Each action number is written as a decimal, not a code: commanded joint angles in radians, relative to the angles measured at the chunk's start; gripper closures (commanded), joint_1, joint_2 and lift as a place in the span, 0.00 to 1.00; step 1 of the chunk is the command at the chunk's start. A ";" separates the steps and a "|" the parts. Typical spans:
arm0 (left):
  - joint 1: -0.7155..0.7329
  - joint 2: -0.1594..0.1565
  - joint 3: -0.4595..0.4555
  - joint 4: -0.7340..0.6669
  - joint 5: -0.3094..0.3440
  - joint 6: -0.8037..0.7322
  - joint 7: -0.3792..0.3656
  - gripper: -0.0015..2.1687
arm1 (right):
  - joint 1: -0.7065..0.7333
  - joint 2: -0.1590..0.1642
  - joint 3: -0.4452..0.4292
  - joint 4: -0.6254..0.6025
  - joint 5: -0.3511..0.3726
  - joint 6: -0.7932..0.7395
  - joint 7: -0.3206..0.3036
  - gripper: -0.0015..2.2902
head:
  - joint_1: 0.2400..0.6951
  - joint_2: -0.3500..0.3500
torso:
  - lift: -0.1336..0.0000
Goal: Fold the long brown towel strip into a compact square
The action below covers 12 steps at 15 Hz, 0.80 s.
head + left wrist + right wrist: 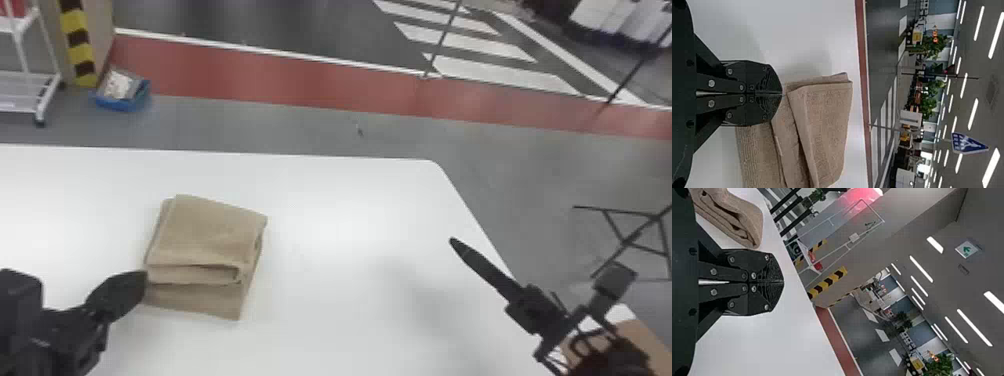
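A: Where is the towel lying?

B: The thick, light-brown terry towel [210,230] is lying on the smooth white tabletop [340,200], left of centre in the head view. It is forming a squarish stack of folded layers, and the lowest layer is sticking out past the upper ones on the robot's side.

A: And what is the left tool [142,281] doing?

B: It is hovering just beside the towel's left edge, with its flat black fingers [764,80] meeting all the way to the tips. I am seeing no cloth between them, though I can't tell whether the tips are touching the towel.

A: How about the right tool [453,242]?

B: That one is hanging over the right part of the tabletop, well apart from the towel and pointing inward. Its black fingers are pressing together too, gripping nothing.

A: Anything beyond?

B: A shallow blue tray [119,104] is resting on the grey floor [280,127], next to a yellow-and-black striped post [78,47].
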 commanded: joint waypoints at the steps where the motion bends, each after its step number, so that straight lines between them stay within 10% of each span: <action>1: 0.019 0.000 -0.019 -0.013 -0.002 0.003 -0.001 0.55 | -0.002 -0.001 0.001 -0.001 -0.002 0.007 0.000 0.70 | 1.00 0.00 | 0.07; 12: 0.092 -0.002 -0.011 -0.148 0.017 0.052 0.002 0.55 | -0.003 0.006 0.032 -0.062 -0.027 0.056 -0.014 0.70 | 1.00 0.00 | 0.07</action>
